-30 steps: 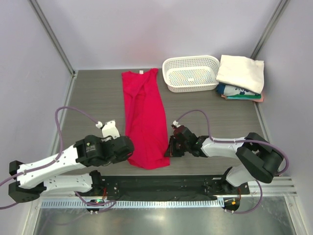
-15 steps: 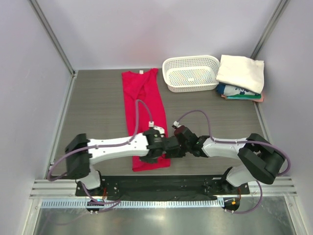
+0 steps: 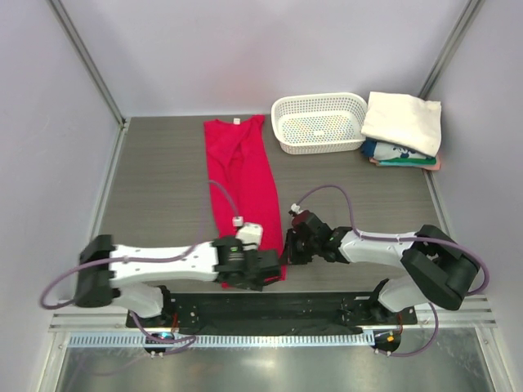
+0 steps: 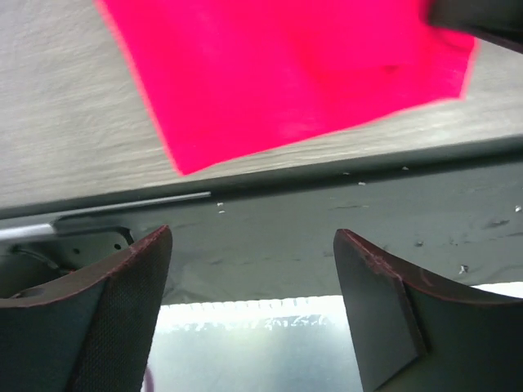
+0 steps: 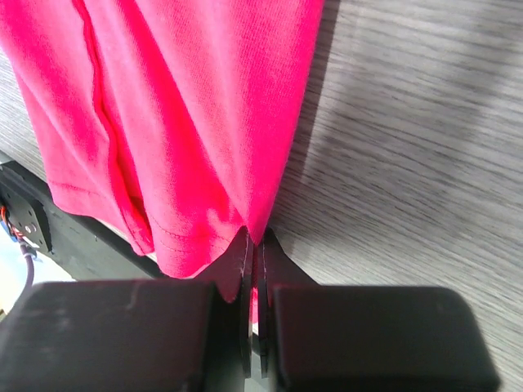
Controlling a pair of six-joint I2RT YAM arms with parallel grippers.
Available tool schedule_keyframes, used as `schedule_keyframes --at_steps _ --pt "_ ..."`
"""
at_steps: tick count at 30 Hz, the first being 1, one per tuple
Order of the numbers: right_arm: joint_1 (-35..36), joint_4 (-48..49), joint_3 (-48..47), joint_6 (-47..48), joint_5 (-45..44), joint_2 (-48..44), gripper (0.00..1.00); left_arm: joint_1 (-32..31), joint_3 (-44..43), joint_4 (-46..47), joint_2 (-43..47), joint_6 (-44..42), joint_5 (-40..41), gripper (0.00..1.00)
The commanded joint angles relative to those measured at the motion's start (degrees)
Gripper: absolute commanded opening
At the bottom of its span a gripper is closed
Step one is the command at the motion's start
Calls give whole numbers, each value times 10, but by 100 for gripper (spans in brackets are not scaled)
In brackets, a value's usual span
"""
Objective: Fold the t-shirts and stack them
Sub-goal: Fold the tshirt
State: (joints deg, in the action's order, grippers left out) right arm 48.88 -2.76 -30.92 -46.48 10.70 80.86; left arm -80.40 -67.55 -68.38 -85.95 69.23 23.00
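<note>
Left gripper stands wide apart by the red t-shirt's near hem, gripping nothing; right gripper pinches that shirt's right edge on the table.

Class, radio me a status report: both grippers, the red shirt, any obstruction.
Left gripper open, holding nothing. Right gripper shut on red t-shirt, near edge. Shirt folded lengthwise, flat. Basket well aside.

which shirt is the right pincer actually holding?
The red t-shirt, spread long left of the basket; the right pincer is shut on its near right edge. The cream t-shirt and the printed t-shirt lie folded, stacked far right.
</note>
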Motion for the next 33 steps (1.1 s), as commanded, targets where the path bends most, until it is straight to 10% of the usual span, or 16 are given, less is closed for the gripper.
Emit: schedule_keyframes --at_steps 1,6,10,12,33 --pt "0 -36 12 15 2 -13 1 9 121 80 145 114 38 78" --pt "2 -34 19 9 21 -18 4 18 296 199 302 179 54 75" --pt "8 -35 38 -2 34 -41 54 21 360 233 341 215 62 73" --pt "10 -34 50 -16 33 -61 57 21 379 253 346 223 59 73" --pt "52 63 104 -70 -3 -39 22 21 455 355 312 266 85 45"
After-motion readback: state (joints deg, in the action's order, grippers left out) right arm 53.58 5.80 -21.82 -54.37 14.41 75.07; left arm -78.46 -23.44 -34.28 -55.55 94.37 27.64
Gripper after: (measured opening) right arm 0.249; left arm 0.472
